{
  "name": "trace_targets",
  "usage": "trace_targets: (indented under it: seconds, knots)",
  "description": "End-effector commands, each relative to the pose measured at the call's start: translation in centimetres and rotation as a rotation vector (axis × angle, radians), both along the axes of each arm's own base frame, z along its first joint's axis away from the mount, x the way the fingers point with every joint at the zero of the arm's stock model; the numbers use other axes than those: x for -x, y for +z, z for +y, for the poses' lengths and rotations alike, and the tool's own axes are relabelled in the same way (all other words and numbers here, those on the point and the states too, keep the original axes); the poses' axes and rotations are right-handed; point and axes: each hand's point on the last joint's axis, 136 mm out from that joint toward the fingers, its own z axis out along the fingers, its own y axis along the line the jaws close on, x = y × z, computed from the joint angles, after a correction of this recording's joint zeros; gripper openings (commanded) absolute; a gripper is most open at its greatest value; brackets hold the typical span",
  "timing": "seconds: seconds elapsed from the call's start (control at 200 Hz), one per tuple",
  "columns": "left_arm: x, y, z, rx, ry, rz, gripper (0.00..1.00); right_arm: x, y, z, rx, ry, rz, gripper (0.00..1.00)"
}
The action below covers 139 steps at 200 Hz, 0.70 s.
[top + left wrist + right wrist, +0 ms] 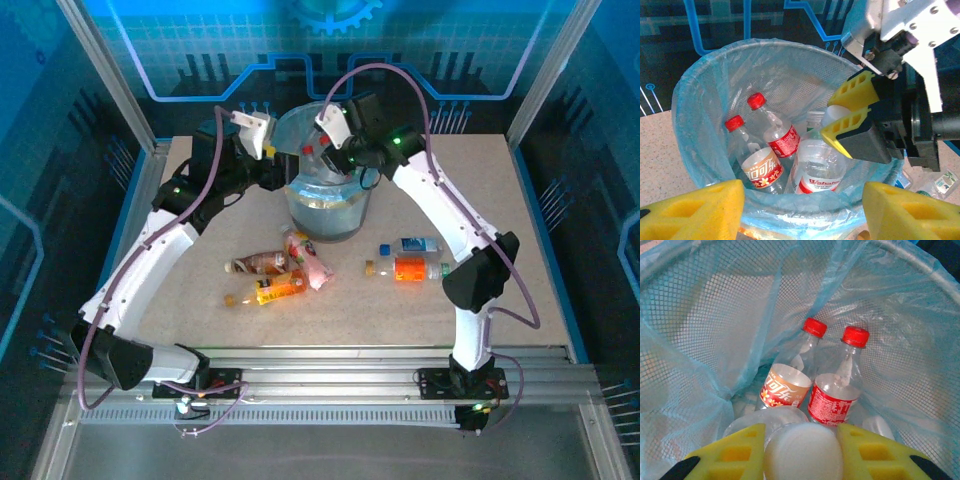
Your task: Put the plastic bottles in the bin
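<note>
The bin (325, 200) is a pale-blue bucket with a clear liner at the back centre of the table. My right gripper (802, 455) hangs over its mouth, shut on the white cap (803, 452) of a clear bottle (817, 165) with a red-and-white label that reaches down inside. Two red-capped bottles lie in the bin, one with an orange-gold label (785, 384) and one with a red label (836, 396). My left gripper (802, 215) is open at the bin's left rim, holding nothing. Several bottles lie on the table: brown (258, 262), orange-yellow (275, 288), pink (308, 260), blue-labelled (410, 244), orange (415, 268).
Both arms arch over the table and meet at the bin, the left gripper (262, 135) beside the right gripper (330, 145). Metal frame posts and a rail bound the table's sides and front. Open tabletop (480, 180) lies right of the bin.
</note>
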Motion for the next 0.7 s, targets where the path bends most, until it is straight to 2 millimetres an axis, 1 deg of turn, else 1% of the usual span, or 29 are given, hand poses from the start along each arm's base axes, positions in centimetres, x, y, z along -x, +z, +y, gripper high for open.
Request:
trace_targets:
  seconds: [0.0,0.085,0.23,0.28,0.32,0.375,0.435,0.485,0.56,0.69]
  knots:
    - [-0.1,0.3,0.2,0.022,-0.002,-0.011,0.64,-0.3,-4.0,0.5,0.058,0.049,0.072,0.21]
    - [-0.2,0.3,0.3,0.024,0.000,-0.010,0.65,-0.7,-5.3,0.7,0.075,0.061,0.085,0.22]
    - [-0.3,0.2,0.4,0.024,0.004,-0.008,0.64,-1.1,-8.2,0.9,0.124,0.081,0.133,0.22]
    - [-0.3,0.2,0.4,0.024,0.004,-0.008,0.64,-1.3,-9.2,0.8,0.144,0.073,0.141,0.22]
    - [-0.3,0.3,0.5,0.023,0.006,-0.012,0.64,-1.7,-9.7,0.3,0.168,0.048,0.139,0.22]
    - [-0.4,0.2,0.6,0.023,0.009,-0.010,0.64,-2.4,-9.8,-0.5,0.200,0.000,0.117,0.22]
    - [-0.5,0.2,0.7,0.023,0.013,-0.010,0.64,-3.0,-9.3,-1.1,0.212,-0.033,0.091,0.22]
    - [-0.5,0.2,0.8,0.026,0.017,-0.011,0.64,-3.4,-8.5,-1.4,0.207,-0.053,0.064,0.22]
    - [-0.7,0.1,1.0,0.033,0.025,-0.004,0.64,-3.8,-6.7,-1.2,0.191,-0.056,0.017,0.22]
    - [-0.8,0.2,1.2,0.042,0.028,-0.002,0.64,-4.4,-3.1,-0.6,0.173,-0.051,-0.065,0.22]
